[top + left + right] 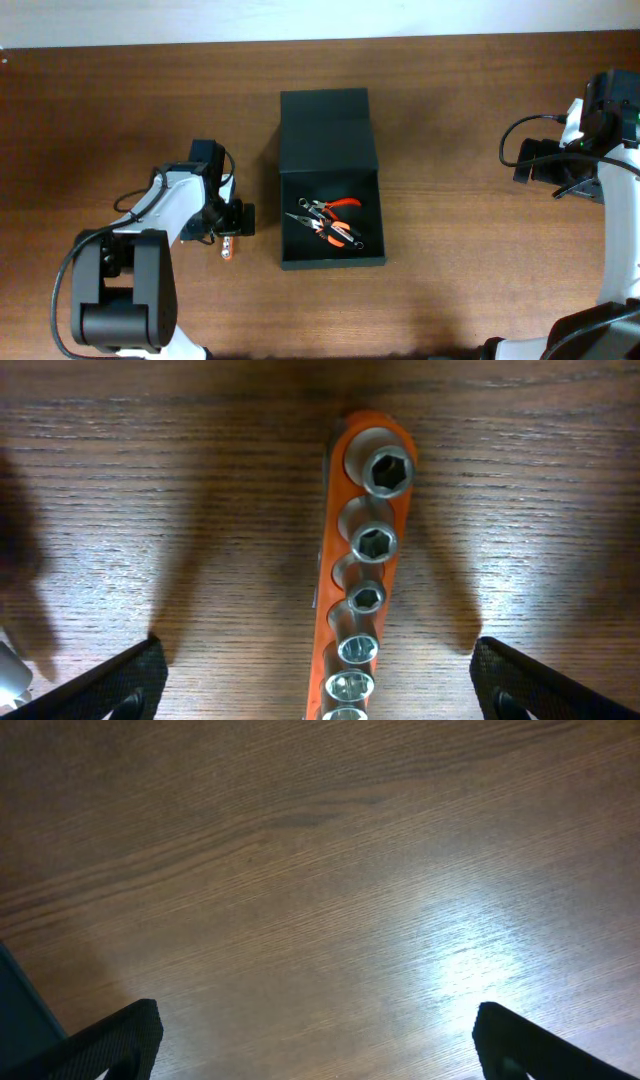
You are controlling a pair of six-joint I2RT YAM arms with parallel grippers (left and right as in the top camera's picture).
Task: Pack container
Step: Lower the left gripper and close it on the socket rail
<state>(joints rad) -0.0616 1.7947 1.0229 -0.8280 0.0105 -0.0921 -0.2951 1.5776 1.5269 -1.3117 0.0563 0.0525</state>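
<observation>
The container (pixel 300 135) is a dark matte box lying open at the table's middle, its flap lid folded back toward the far side. Inside lie orange-handled pliers (pixel 335 206) and another orange and black tool (pixel 340 236). An orange rail of silver sockets (pixel 362 570) lies on the wood left of the box; it also shows in the overhead view (pixel 229 247). My left gripper (pixel 320 680) is open, its fingers wide apart on either side of the rail, just above it. My right gripper (pixel 318 1035) is open and empty over bare wood at the far right.
The right arm's base and cables (pixel 560 165) sit at the right edge. A dark corner (pixel 20 1020) shows at the left of the right wrist view. The wooden table (pixel 460 230) ends at a pale strip along the far side.
</observation>
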